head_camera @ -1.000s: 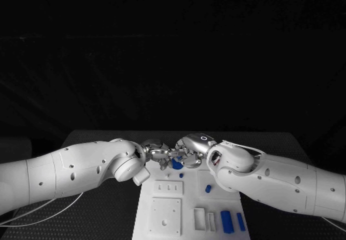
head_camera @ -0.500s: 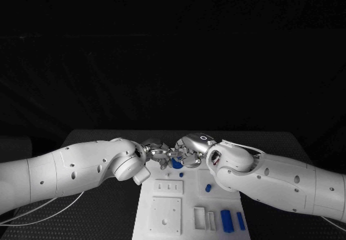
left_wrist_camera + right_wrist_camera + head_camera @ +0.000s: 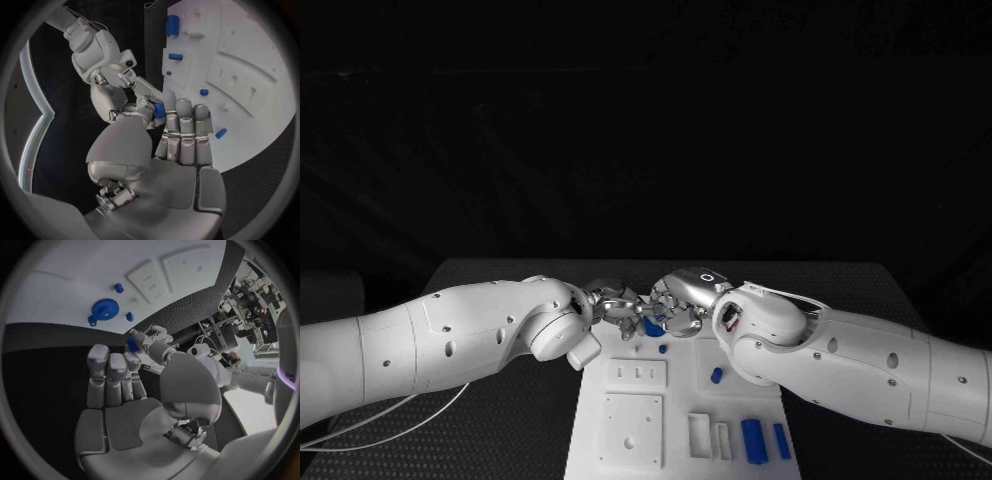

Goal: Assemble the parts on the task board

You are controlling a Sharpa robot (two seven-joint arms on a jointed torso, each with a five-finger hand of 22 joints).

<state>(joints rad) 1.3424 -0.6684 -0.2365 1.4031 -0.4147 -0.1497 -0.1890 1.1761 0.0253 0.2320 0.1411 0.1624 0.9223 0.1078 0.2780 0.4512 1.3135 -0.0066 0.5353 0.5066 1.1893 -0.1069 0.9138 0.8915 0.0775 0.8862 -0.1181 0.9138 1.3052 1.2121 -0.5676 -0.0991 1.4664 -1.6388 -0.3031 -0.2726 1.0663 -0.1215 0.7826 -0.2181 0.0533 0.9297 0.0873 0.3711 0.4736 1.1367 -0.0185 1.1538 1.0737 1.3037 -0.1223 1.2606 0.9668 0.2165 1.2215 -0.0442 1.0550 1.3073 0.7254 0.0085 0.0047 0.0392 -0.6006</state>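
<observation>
My two hands meet fingertip to fingertip above the far end of the white task board (image 3: 632,432). A small blue part (image 3: 652,326) sits between them. My left hand (image 3: 607,300) pinches this blue part (image 3: 159,110) between thumb and fingers. My right hand (image 3: 681,300) has its fingertips on the same part (image 3: 132,343). Much of the part is hidden by the fingers. A blue gear (image 3: 104,308) lies on the board below the hands.
Small blue pieces (image 3: 662,350) (image 3: 715,376) lie on the board's middle. Two blue bars (image 3: 753,441) (image 3: 780,441) stand at its near right, beside white slots (image 3: 700,437). A cable (image 3: 387,425) trails across the table at the left.
</observation>
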